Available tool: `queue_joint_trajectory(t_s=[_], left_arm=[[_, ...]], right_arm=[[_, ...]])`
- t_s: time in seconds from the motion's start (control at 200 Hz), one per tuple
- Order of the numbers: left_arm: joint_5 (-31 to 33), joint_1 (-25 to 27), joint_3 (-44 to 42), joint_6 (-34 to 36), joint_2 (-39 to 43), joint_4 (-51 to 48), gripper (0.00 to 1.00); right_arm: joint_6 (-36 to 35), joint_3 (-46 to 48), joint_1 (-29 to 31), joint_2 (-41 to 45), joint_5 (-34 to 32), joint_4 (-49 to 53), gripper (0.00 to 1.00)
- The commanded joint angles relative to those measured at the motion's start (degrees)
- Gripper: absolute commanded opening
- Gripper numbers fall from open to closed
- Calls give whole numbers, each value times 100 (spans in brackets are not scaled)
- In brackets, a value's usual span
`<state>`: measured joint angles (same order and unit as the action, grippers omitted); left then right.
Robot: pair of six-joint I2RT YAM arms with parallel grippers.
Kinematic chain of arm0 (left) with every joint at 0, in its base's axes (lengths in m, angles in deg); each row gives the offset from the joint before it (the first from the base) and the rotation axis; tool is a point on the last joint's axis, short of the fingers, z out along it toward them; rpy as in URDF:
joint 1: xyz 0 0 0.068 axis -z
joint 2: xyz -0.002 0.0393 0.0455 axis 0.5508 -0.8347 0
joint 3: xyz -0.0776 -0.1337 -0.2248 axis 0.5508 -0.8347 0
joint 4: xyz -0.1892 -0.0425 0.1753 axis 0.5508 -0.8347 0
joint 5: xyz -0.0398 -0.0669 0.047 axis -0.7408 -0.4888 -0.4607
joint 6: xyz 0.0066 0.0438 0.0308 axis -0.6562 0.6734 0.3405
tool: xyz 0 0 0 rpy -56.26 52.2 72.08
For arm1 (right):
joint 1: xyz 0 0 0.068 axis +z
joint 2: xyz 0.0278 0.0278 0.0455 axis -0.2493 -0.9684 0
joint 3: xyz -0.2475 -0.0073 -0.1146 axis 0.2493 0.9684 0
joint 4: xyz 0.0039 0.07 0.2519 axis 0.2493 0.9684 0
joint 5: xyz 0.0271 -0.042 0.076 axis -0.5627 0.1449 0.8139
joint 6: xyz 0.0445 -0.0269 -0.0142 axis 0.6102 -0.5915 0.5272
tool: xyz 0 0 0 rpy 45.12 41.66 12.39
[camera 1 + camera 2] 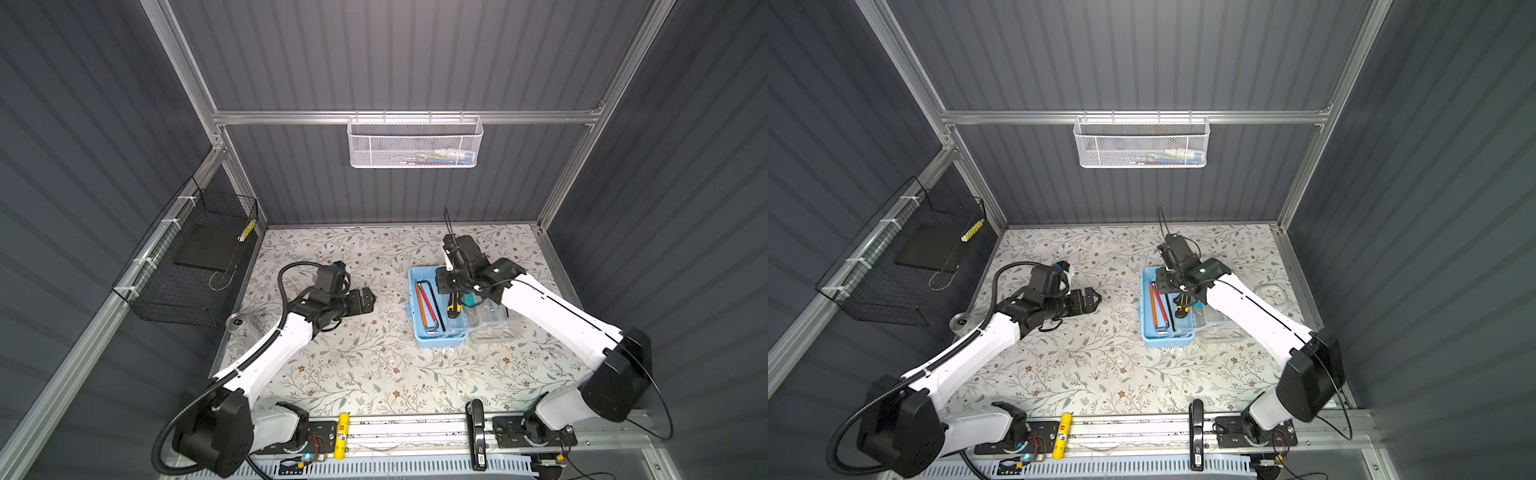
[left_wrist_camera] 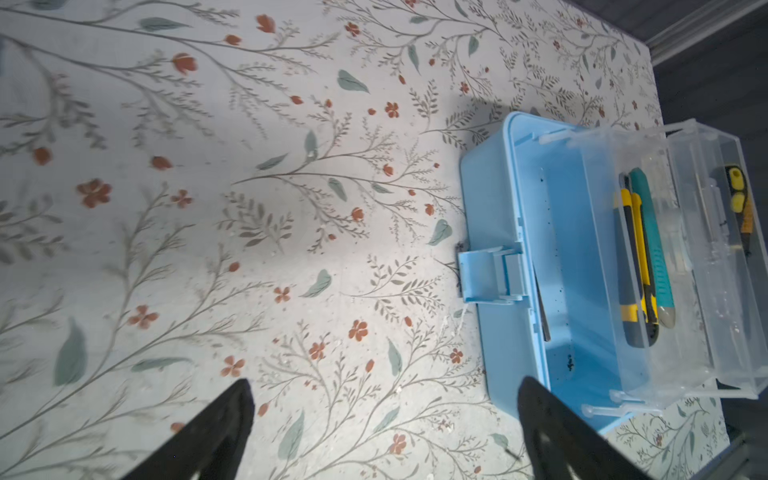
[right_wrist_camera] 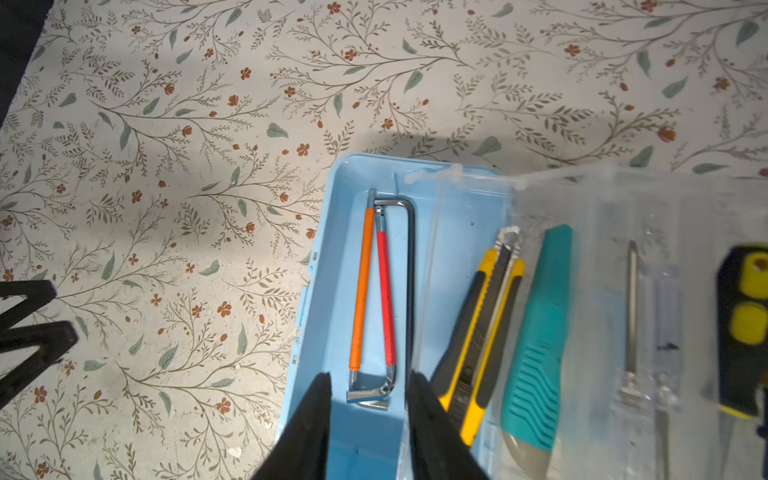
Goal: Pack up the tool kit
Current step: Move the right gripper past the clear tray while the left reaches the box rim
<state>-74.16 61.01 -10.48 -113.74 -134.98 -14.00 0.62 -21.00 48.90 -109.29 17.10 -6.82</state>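
Box right of centre, long axis near-far. Hex keys lie inside, left half, same axis. My R gripper hangs right over them, jaws partly apart, empty. L gripper spread wide, empty, well left; R nearer.

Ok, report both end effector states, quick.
Left end effector: open, holding nothing.
Right end effector: open, holding nothing, over the orange, red and black metal hex keys in the light-blue plastic box.

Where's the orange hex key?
The orange hex key lies in the light-blue box, right of centre in both top views, beside the red hex key, below the right gripper.
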Motion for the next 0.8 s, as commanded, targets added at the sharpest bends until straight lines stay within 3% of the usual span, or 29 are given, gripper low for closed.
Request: queue_joint_trajectory(t_s=[0.0,0.32,0.55,0.796], left_arm=[[-298,404,510,349,-547,501,99],[-623,759,1422,498,-2269,864,99],[-57,939,2057,621,-3007,371,100],[380,941,2304,563,-3395,-151,99]], right_arm=[[-72,412,-303,506,227,177,36],[89,1204,-1093,1997,464,459,38],[211,1539,-1637,2714,653,570,40],[104,1407,-2028,2706,1144,464,40]])
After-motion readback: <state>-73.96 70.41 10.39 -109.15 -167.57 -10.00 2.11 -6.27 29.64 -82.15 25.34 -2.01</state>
